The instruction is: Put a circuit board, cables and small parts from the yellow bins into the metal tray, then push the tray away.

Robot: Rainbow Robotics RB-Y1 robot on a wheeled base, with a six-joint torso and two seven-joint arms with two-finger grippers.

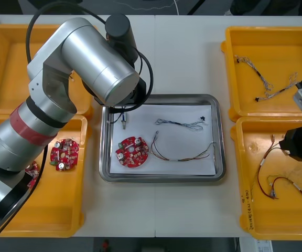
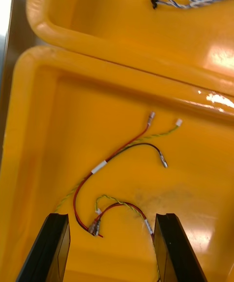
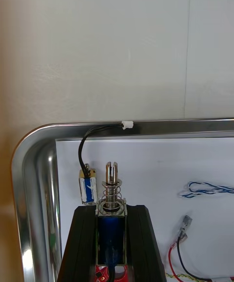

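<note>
My left gripper [image 3: 111, 211] is shut on a small metal part [image 3: 111, 199] with a spring and a blue body. It is low over the white inside of the metal tray [image 1: 218, 137], near the far left corner. Just beside the fingers lies a second small metal part [image 3: 87, 187]; its black wire reaches the tray rim [image 3: 161, 127]. The tray also holds a round red circuit board [image 1: 132, 151], a blue and white cable [image 1: 180, 124] and a red and yellow cable [image 1: 185, 155]. My right gripper [image 2: 111, 221] stands open over red and yellow cables [image 2: 117, 158] in the near right yellow bin [image 1: 245, 210].
The near left yellow bin [image 1: 75, 210] holds more circuit boards [image 1: 64, 154]. Blue and white cables [image 1: 266, 79] lie in the far right bin [image 1: 232, 63]. My left arm [image 1: 88, 58] covers the tray's far left corner and part of the far left bin.
</note>
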